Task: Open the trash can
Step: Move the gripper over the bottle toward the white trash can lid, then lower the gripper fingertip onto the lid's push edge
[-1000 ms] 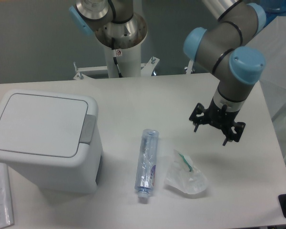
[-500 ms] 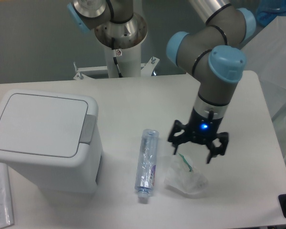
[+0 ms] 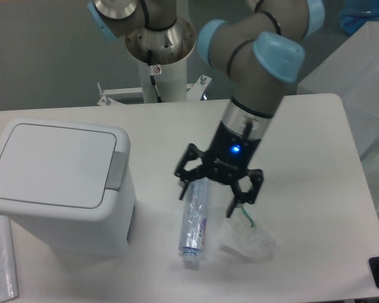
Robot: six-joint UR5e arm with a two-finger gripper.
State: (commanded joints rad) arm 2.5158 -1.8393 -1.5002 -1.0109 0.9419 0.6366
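The white worktop carries everything here. The trash can, the biggest item, sits at the worktop's left side with its flat lid shut and the grey latch on the lid's right edge. To the right of the trash can, apart from it, the pincer hangs with fingers spread wide, holding nothing, above the top end of a clear tube. Just right of the tube lies a crumpled clear bag.

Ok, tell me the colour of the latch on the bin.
Grey, on the white bin; the latch shows in the fixed camera view.
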